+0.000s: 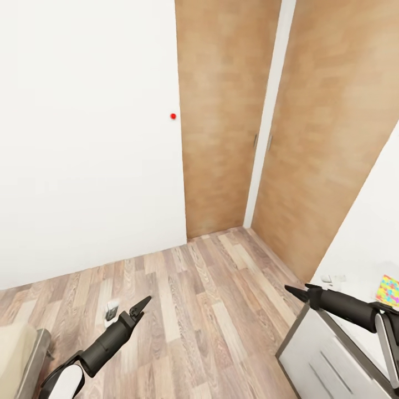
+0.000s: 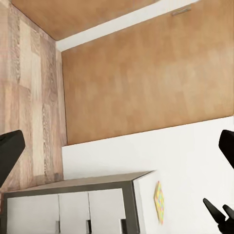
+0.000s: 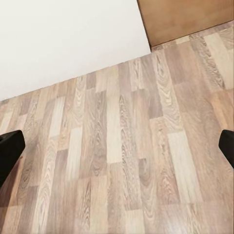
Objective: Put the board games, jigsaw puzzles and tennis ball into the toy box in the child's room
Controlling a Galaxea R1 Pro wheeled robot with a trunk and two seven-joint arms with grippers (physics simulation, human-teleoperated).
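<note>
One jigsaw puzzle (image 1: 387,290) is showing to you, a flat square of yellow, pink, green and blue pieces lying on the pale desk (image 1: 354,260) at your right; no writing is readable on it. Your right claw (image 1: 295,291) is hovering over the desk's near corner, tips wide apart, holding nothing. Your left claw (image 1: 139,308) is hanging over the wood-plank floor (image 1: 221,310), tips wide open and empty, beside the bed (image 1: 19,346) corner. Wooden doors (image 1: 233,111) are standing ahead.

Left arm (image 1: 105,344) matte black, white upper shell; right arm (image 1: 346,306) black, tapered, pointed tips
</note>
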